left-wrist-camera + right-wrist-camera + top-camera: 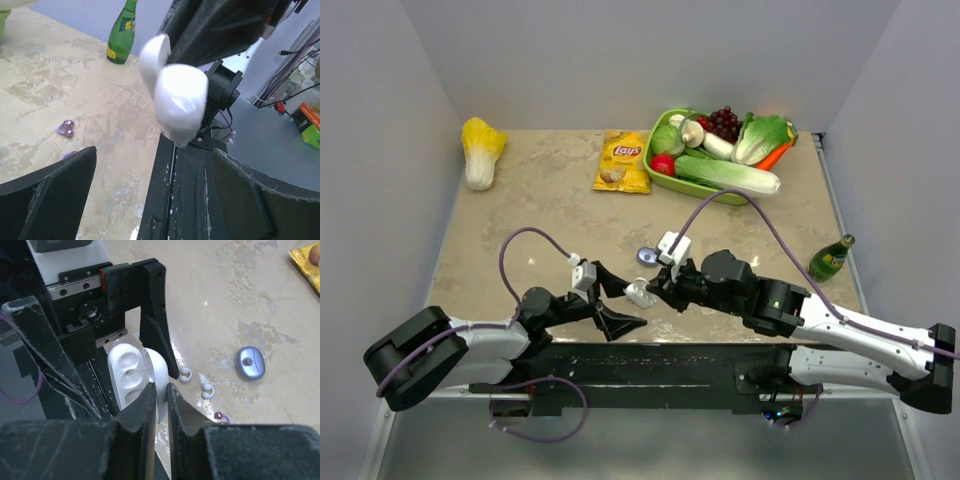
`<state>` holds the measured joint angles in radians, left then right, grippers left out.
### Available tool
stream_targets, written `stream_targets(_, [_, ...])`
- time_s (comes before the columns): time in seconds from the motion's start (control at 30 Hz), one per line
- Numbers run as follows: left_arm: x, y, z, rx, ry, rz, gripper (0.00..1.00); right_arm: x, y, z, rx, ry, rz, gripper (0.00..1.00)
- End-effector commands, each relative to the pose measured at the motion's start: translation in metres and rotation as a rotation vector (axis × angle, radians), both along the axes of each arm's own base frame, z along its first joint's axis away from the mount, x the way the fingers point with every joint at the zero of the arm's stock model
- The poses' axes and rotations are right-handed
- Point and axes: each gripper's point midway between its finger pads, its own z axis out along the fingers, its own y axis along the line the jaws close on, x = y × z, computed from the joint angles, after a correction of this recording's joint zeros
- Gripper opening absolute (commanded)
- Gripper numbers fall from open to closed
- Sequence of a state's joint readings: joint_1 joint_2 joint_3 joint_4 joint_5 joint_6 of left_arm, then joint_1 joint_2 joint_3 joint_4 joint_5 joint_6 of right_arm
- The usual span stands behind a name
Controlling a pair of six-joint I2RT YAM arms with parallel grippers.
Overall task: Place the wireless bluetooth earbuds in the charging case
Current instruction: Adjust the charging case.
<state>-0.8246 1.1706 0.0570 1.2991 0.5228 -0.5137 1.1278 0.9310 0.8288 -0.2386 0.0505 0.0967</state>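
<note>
The white charging case [131, 375] stands open, its wells showing bare. My right gripper [160, 388] is shut on its lid; from above the case [640, 293] sits at that gripper's [655, 288] tip. My left gripper [623, 301] is open wide on either side of the case without touching it; in its own view the case [177, 97] hangs just beyond the spread fingers [50, 195]. Two white earbuds [186, 374] [207, 390] lie on the table right of the case. Purplish earbuds [66, 128] [220, 416] lie nearby.
A closed bluish-purple case [647, 256] lies just behind the grippers. A green bottle [831, 259] stands at the right. At the back are a green basket [692, 186] of vegetables, a Lay's bag [623, 161] and a cabbage [481, 150]. The black base rail [185, 200] runs under the left gripper.
</note>
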Motion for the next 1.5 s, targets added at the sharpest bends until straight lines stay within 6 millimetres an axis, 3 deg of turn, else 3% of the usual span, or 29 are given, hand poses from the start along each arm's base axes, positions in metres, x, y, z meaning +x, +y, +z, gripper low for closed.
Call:
stream_targets(0.0, [0.004, -0.007, 0.048, -0.112, -0.127, -0.017, 1.00, -0.005, 0.002, 0.022, -0.078, -0.114, -0.009, 0.00])
stream_targets(0.43, [-0.009, -0.018, 0.041, -0.066, -0.106, -0.140, 1.00, -0.005, -0.015, 0.009, -0.328, -0.247, -0.086, 0.00])
stream_targets(0.63, [-0.004, -0.022, 0.033, -0.033, -0.075, -0.121, 1.00, -0.008, -0.014, 0.011, -0.335, -0.267, -0.082, 0.00])
stream_targets(0.77, [-0.006, -0.018, 0.040, -0.077, -0.080, -0.105, 1.00, -0.008, -0.015, 0.016, -0.307, -0.269, -0.085, 0.00])
stream_targets(0.87, [-0.001, -0.014, 0.038, -0.087, -0.041, -0.060, 1.00, -0.007, -0.017, 0.021, -0.293, -0.274, -0.097, 0.00])
stream_targets(1.0, [0.025, -0.002, 0.026, -0.129, 0.174, 0.112, 1.00, -0.006, -0.020, 0.030, -0.264, -0.278, -0.115, 0.00])
stream_targets(1.17, [0.030, -0.002, 0.023, -0.143, 0.223, 0.118, 1.00, -0.006, -0.022, 0.034, -0.244, -0.276, -0.125, 0.00])
stream_targets(1.3, [0.015, -0.012, 0.013, -0.093, 0.189, -0.006, 1.00, -0.004, -0.023, 0.036, -0.242, -0.278, -0.139, 0.00])
stream_targets(1.33, [0.009, -0.011, 0.027, -0.140, 0.127, -0.037, 1.00, -0.004, -0.024, 0.036, -0.239, -0.277, -0.139, 0.00])
stream_targets(1.47, [-0.004, -0.010, 0.022, -0.130, 0.087, -0.106, 1.00, -0.006, -0.023, 0.034, -0.243, -0.271, -0.124, 0.00])
